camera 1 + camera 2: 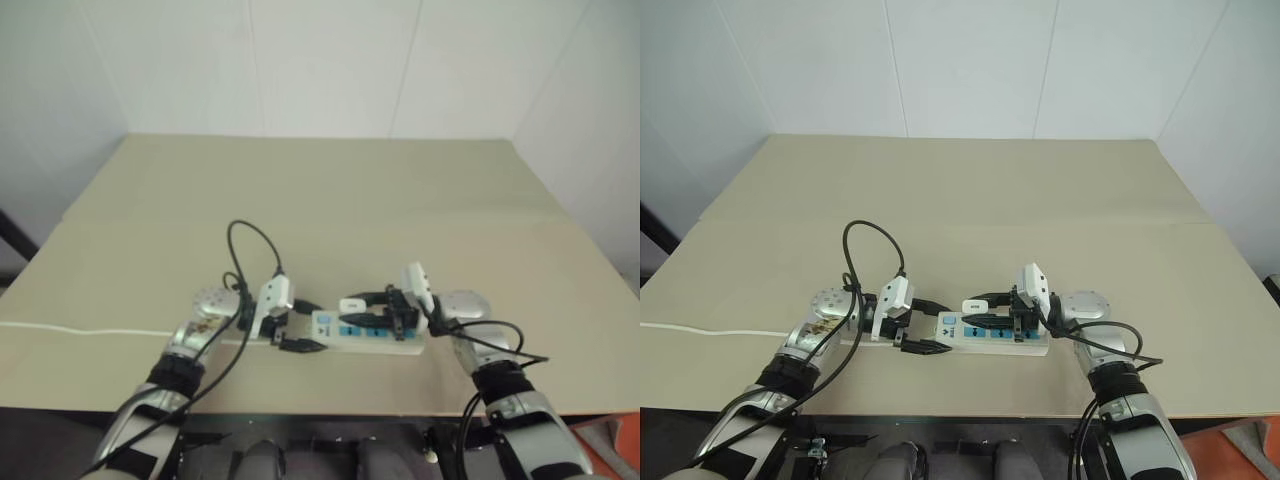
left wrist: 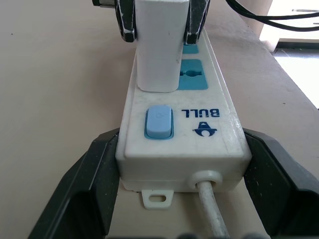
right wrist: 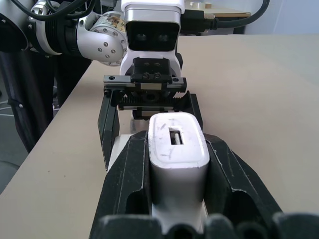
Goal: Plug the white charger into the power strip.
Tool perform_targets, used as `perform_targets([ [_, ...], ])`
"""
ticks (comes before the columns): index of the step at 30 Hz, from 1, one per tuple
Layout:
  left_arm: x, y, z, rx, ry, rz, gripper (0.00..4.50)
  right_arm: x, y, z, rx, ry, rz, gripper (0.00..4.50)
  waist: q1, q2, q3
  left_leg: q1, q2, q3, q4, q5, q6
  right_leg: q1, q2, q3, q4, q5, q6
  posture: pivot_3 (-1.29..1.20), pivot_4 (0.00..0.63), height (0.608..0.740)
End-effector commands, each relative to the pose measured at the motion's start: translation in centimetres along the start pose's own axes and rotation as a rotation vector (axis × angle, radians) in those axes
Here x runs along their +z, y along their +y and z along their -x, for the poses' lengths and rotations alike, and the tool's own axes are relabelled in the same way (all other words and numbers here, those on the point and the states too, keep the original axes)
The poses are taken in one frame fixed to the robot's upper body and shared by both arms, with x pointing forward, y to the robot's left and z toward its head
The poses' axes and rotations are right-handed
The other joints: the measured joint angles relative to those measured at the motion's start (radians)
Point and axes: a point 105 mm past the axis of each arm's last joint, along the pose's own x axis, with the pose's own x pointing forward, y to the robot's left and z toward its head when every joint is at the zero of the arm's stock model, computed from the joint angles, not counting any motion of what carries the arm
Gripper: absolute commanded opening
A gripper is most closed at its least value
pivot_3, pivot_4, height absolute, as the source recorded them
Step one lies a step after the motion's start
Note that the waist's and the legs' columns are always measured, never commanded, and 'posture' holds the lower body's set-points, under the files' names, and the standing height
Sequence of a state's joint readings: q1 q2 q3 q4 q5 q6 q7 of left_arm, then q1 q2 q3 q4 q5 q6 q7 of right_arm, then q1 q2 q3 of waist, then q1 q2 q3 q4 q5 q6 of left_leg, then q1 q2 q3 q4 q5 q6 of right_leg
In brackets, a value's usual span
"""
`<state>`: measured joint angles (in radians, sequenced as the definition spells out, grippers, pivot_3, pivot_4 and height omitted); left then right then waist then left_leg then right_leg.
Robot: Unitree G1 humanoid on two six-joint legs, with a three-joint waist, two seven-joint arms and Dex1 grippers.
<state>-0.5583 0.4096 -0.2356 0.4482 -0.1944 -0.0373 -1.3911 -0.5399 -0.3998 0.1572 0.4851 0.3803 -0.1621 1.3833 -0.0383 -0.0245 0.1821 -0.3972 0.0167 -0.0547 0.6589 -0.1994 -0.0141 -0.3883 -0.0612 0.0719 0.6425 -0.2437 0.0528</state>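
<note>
The power strip (image 1: pixel 1025 346) lies on the table near its front edge, with its blue switch (image 2: pixel 158 122) at the left end. My left gripper (image 1: pixel 940 326) clamps that switch end, one black finger (image 2: pixel 97 184) against each long side. The white charger (image 2: pixel 157 45) stands upright on the socket beside the switch, its base against the strip's face. My right gripper (image 3: pixel 177 144) is shut on the white charger (image 3: pixel 177 149) and reaches in from the right, with its fingers (image 3: pixel 127 174) on two opposite sides. Whether the prongs are in the socket is hidden.
The strip's thin white cord (image 1: pixel 710 331) runs left across the beige table (image 1: pixel 960 200) to its edge. The table's front edge lies just below the strip. White walls stand behind the far edge.
</note>
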Motion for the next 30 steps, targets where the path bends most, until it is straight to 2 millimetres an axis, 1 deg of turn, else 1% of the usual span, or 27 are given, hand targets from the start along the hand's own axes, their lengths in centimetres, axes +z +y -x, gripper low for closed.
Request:
perform_targets([
  [1, -0.2, -0.1, 1.1, -0.006, 0.031, 0.007, 3.24, -4.2, -0.3, 2.7, -0.104, 0.17, -0.221, 1.11, -0.001, 0.0, -0.001, 0.0, 0.0, 0.0, 0.0, 0.0, 0.0, 0.0, 0.0, 0.0, 0.0, 0.0, 0.0, 0.0, 0.15, 0.74],
  [3, 0.0, -0.1, 1.2, -0.007, 0.027, 0.008, 3.24, -4.2, -0.7, 2.6, -0.112, 0.169, -0.28, 1.11, -0.004, 0.0, -0.003, 0.001, 0.0, 0.0, 0.0, 0.0, 0.0, 0.0, 0.0, 0.0, 0.0, 0.0, 0.0, 0.0, 0.15, 0.74],
  [7, -0.3, -0.3, 1.4, -0.012, 0.036, 0.015, 3.24, -3.9, -0.4, 2.7, -0.112, 0.151, -0.241, 1.11, -0.005, -0.001, -0.005, 0.001, 0.0, 0.0, 0.0, 0.0, 0.0, 0.001, 0.0, 0.0, 0.0, 0.0, 0.0, 0.0, 0.15, 0.74],
  [10, -0.2, 0.1, 1.4, 0.002, 0.035, 0.013, 3.24, -4.1, 0.2, 3.0, -0.096, 0.172, -0.184, 1.11, -0.005, -0.001, -0.005, 0.001, 0.0, 0.0, -0.001, 0.0, 0.0, 0.001, 0.0, 0.0, 0.0, 0.0, 0.0, 0.0, 0.15, 0.74],
  [13, -0.3, 0.3, 1.4, 0.005, 0.039, 0.01, 3.24, -4.3, -0.1, 3.1, -0.14, 0.185, -0.181, 1.11, -0.004, -0.001, -0.005, 0.001, 0.0, 0.0, -0.001, 0.0, 0.0, 0.0, 0.0, 0.0, 0.0, -0.001, 0.0, 0.0, 0.15, 0.74],
  [16, -0.4, 0.3, 1.5, 0.002, 0.041, 0.01, 3.24, -4.0, 0.0, 3.2, -0.148, 0.165, -0.169, 1.11, -0.005, -0.001, -0.005, 0.001, 0.0, 0.0, -0.001, 0.0, 0.0, 0.0, 0.0, 0.0, 0.0, -0.001, 0.0, 0.0, 0.15, 0.74],
  [18, -0.4, 0.3, 1.5, 0.007, 0.041, 0.01, 3.24, -4.1, 0.1, 3.5, -0.144, 0.184, -0.159, 1.11, -0.004, -0.001, -0.005, 0.001, 0.0, 0.0, -0.001, 0.0, 0.0, 0.0, 0.0, 0.0, 0.0, -0.001, 0.0, 0.0, 0.15, 0.74],
  [20, -0.4, 0.4, 1.5, 0.011, 0.042, 0.006, 3.24, -4.4, 0.3, 3.7, -0.133, 0.208, -0.147, 1.83, -0.003, -0.001, -0.005, 0.001, 0.0, 0.0, -0.001, 0.0, 0.0, 0.0, 0.0, 0.0, -0.001, -0.001, 0.0, 0.0, 0.15, 0.74],
  [21, -0.5, 0.3, 1.4, 0.009, 0.044, 0.004, 3.24, -4.4, 0.4, 3.8, -0.134, 0.209, -0.145, 2.07, -0.002, -0.002, -0.006, 0.001, 0.0, 0.0, -0.001, 0.0, 0.0, 0.0, 0.0, 0.0, -0.001, -0.001, 0.0, 0.0, 0.15, 0.74],
  [24, -0.6, 0.3, 1.3, 0.013, 0.057, -0.019, 3.24, -4.3, 0.2, 3.8, -0.137, 0.217, -0.126, 3.12, -0.006, -0.008, -0.009, 0.001, 0.001, 0.0, -0.001, 0.0, 0.0, 0.0, 0.0, 0.0, -0.001, -0.001, 0.0, 0.0, 0.15, 0.74],
  [27, -0.8, 0.2, 1.1, 0.019, 0.061, -0.039, 3.24, -4.1, 0.3, 4.0, -0.129, 0.22, -0.119, 4.28, -0.011, -0.009, -0.01, 0.003, 0.001, 0.001, -0.003, 0.0, 0.0, 0.001, 0.001, 0.001, -0.001, -0.001, -0.001, 0.0, 0.15, 0.74],
  [28, -0.8, 0.2, 1.0, 0.025, 0.056, -0.043, 3.24, -4.1, 0.3, 4.1, -0.126, 0.226, -0.112, 4.47, -0.01, -0.009, -0.01, 0.003, 0.001, 0.001, -0.003, 0.0, 0.0, 0.001, 0.001, 0.001, -0.001, -0.001, -0.001, 0.0, 0.15, 0.74],
  [30, -0.6, 0.4, 0.9, 0.036, 0.047, -0.047, 3.24, -4.0, 0.2, 4.3, -0.123, 0.234, -0.106, 4.47, -0.01, -0.01, -0.011, 0.004, 0.001, 0.001, -0.004, 0.0, 0.0, 0.001, 0.001, 0.001, -0.001, -0.002, -0.001, 0.0, 0.15, 0.74],
])
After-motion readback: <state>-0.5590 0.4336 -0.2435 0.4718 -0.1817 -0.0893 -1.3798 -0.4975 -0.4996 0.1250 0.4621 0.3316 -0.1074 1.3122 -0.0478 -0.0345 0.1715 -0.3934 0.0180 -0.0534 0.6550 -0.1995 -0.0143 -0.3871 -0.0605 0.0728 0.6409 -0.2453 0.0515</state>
